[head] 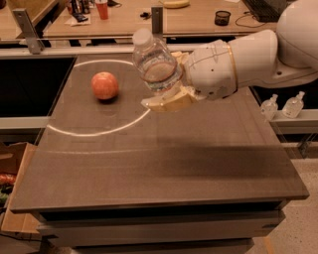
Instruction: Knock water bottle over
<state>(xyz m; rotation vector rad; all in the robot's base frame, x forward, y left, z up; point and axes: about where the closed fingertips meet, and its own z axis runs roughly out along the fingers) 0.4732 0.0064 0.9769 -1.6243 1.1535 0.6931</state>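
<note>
The water bottle [153, 60] is clear ribbed plastic with a white cap. It hangs above the dark table [149, 163], tilted with its cap up and to the left. My gripper [164, 93] is shut on its lower half. One tan finger [166, 102] shows under the bottle; the other is hidden behind it. My white arm [248, 54] comes in from the upper right. A red-orange apple [105, 85] sits on the table to the left of the bottle.
A white arc [94, 132] is marked on the tabletop. Two small pump-top bottles [282, 105] stand on a ledge at the right. A cardboard box [11, 163] sits on the floor at the left. A cluttered wooden table [198, 12] lies behind.
</note>
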